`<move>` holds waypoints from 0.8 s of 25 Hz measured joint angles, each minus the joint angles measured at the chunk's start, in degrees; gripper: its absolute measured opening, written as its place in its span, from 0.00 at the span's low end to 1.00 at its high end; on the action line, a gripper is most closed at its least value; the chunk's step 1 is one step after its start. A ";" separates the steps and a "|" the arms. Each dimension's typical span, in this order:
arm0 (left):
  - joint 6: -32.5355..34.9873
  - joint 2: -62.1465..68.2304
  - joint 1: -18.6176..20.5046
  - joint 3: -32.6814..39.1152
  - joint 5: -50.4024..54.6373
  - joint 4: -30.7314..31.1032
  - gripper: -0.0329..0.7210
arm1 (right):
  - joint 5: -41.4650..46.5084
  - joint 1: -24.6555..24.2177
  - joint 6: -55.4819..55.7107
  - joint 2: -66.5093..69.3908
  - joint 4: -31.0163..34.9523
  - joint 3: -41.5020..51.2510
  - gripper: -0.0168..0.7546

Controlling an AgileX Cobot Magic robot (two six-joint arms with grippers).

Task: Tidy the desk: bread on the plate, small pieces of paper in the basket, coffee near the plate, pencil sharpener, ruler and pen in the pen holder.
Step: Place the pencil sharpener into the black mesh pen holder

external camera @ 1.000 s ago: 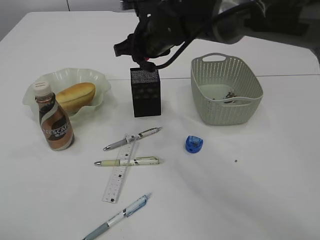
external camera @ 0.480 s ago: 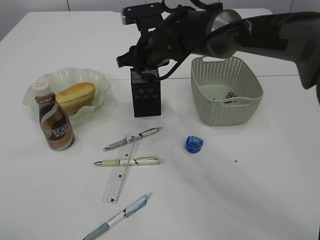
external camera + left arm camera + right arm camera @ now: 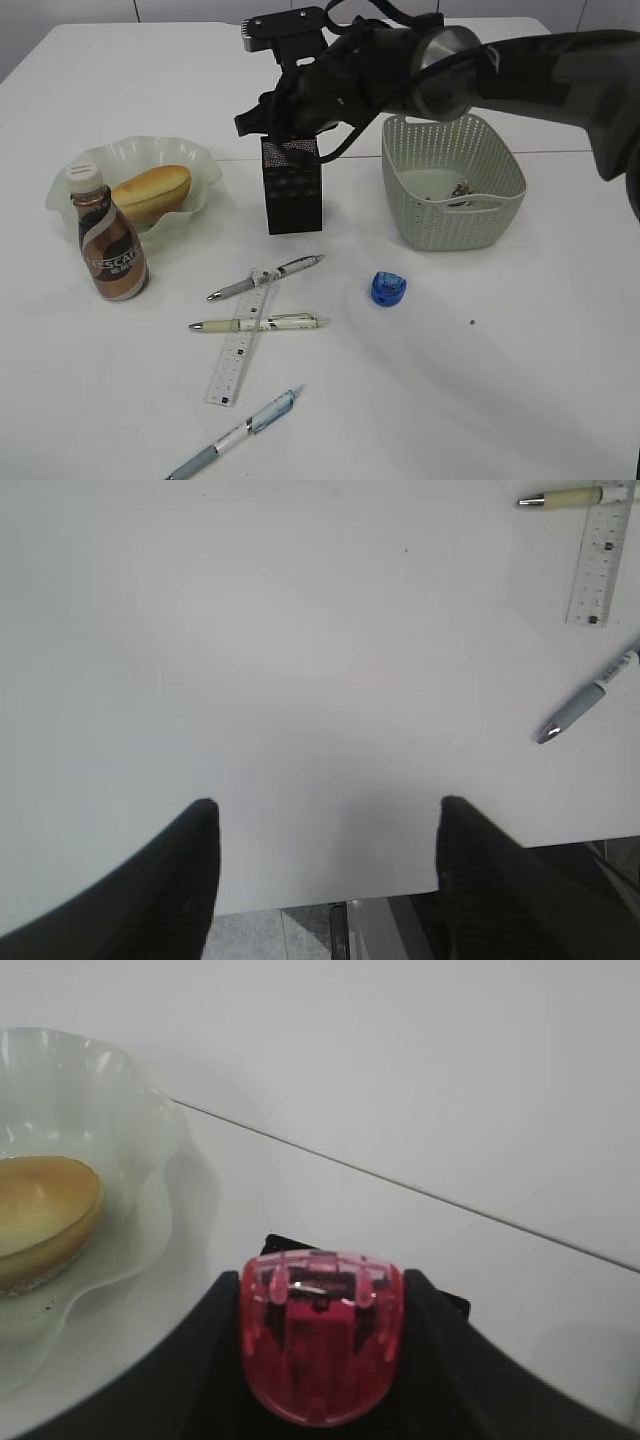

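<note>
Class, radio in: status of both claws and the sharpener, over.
Right claw shut on red sharpener, above pen holder. Left claw open, empty. Blue sharpener, pens, ruler on table. Nothing blocking.

I am looking over a white table (image 3: pixel 520 380) where a black pen holder (image 3: pixel 291 190) is showing rows of tiny pale dots. A golden-brown bread roll (image 3: pixel 150 193) is sitting in a pale translucent green plate (image 3: pixel 196 160), beside a coffee bottle (image 3: pixel 110 238) swirling in brown and cream under a cream cap. The basket (image 3: pixel 452 180) is showing grey-green, the loose pencil sharpener (image 3: pixel 387 288) bright blue. A clear ruler (image 3: pixel 238 350) is carrying black marks; three pens are lying in silver-white (image 3: pixel 265 278), cream (image 3: pixel 256 323) and pale blue (image 3: pixel 235 434). My right gripper (image 3: pixel 322 1380), black, is pinching a translucent red sharpener (image 3: pixel 320 1332); the left fingers (image 3: pixel 180 865) are reading black too.
</note>
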 joint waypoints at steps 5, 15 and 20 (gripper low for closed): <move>0.00 0.00 0.00 0.00 0.00 0.00 0.70 | 0.00 -0.70 0.27 0.14 -0.13 0.00 0.43; 0.00 0.00 0.00 0.00 0.00 0.12 0.70 | -0.36 -0.84 0.30 0.14 -0.22 0.00 0.46; 0.00 0.00 0.00 0.00 0.00 0.12 0.70 | -0.45 -0.84 0.30 0.39 -0.22 0.00 0.56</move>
